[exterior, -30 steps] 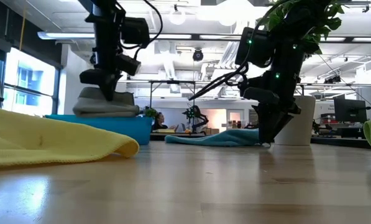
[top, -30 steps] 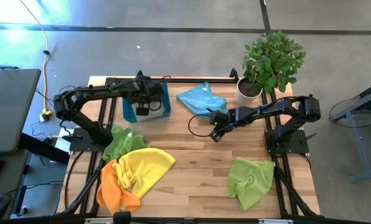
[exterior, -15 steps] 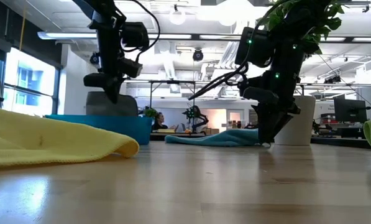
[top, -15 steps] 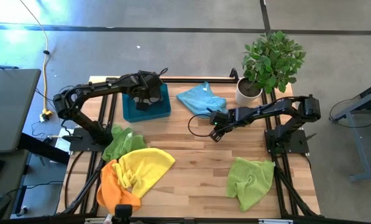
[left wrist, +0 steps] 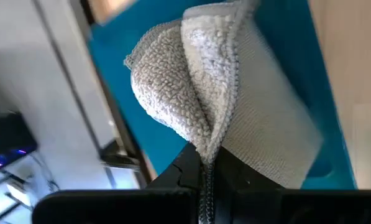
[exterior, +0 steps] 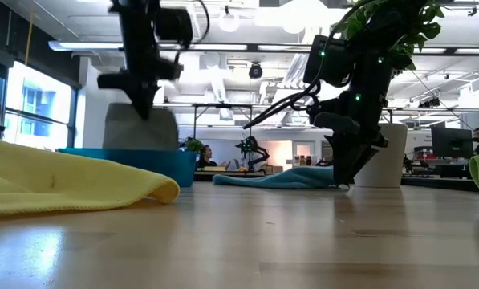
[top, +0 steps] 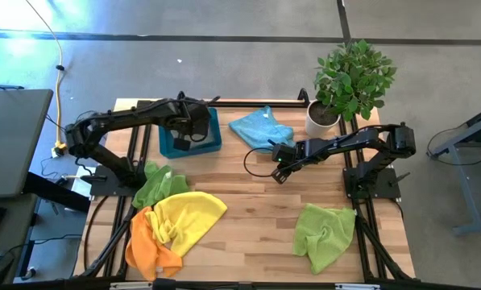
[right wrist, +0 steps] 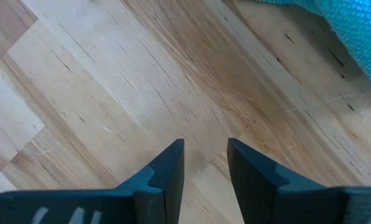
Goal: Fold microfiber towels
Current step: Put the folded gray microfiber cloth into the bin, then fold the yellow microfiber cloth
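The left arm was seen stretched across the far left corner of the table (top: 256, 201), its wrist bent down over the teal tray (top: 212, 138), with the left gripper (left wrist: 207, 168) pinched tight on the edge of a folded grey towel (left wrist: 235, 118). In the left wrist view, the grey cloth was bunched at the fingertips and spread away from them over the tray's blue floor; in the low view the same towel (exterior: 140, 128) was held hanging under the gripper (exterior: 139, 108), just above the tray's rim (exterior: 143, 154). The right arm was reached in from the right side, well apart from the tray, its right gripper (right wrist: 205, 162) pointed down at bare wood with the fingers parted and nothing between them, just beside a crumpled light blue towel (top: 260, 126) that lay to the right of the tray. A potted plant (top: 349, 76) was set beyond that cloth at the table's far right. Nearer the front edge from the tray, a light green towel (top: 155, 184), a yellow towel (top: 193, 213) and an orange towel (top: 147, 250) were piled together, touching; a lime green towel (top: 325, 234) was left alone at the front right. No writing could be read.
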### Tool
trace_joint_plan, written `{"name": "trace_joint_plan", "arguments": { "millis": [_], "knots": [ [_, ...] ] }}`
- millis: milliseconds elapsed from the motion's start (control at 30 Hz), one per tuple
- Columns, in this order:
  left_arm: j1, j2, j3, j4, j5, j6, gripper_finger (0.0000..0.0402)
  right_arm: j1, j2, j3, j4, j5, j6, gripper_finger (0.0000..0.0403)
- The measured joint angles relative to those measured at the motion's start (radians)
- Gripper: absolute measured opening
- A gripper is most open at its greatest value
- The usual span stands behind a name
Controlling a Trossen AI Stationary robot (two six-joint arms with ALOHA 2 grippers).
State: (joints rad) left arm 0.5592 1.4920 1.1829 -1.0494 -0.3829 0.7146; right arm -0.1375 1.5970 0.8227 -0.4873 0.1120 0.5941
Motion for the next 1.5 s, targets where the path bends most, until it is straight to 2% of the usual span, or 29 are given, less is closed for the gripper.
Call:
{"name": "trace_joint_plan", "arguments": {
  "millis": [300, 567, 833, 933, 1033, 1233, 1367, 1500],
  "knots": [
    [0.005, 0.070, -0.031, 0.000, 0.076, 0.009, 0.0009, 0.000, 0.000, 0.000, 0.001, 0.000, 0.000, 0.0115],
    [0.026, 0.071, -0.041, 0.065, 0.021, 0.004, 0.0010, 0.000, 0.000, 0.000, 0.002, 0.000, 0.000, 0.0115],
    [0.044, 0.072, -0.047, 0.085, 0.033, -0.063, 0.0013, 0.000, 0.000, 0.000, 0.003, 0.000, 0.000, 0.0115],
    [0.049, 0.072, -0.047, 0.084, 0.032, -0.124, 0.0032, 0.000, 0.000, 0.000, 0.003, 0.000, 0.000, 0.0115],
    [0.049, 0.072, -0.047, 0.084, 0.008, -0.172, 0.0074, 0.000, 0.000, 0.000, 0.003, 0.000, 0.000, 0.0115],
    [0.049, 0.065, -0.047, 0.092, -0.129, -0.276, 0.0160, 0.000, 0.000, 0.000, 0.003, 0.000, 0.000, 0.0115],
    [0.049, 0.049, -0.029, 0.083, -0.201, -0.355, 0.0173, 0.000, 0.000, 0.000, 0.003, 0.000, 0.000, 0.0115],
    [0.028, 0.010, 0.017, 0.033, -0.163, -0.421, 0.0170, 0.000, 0.000, 0.000, 0.004, 0.000, 0.000, 0.0115]
  ]
}}
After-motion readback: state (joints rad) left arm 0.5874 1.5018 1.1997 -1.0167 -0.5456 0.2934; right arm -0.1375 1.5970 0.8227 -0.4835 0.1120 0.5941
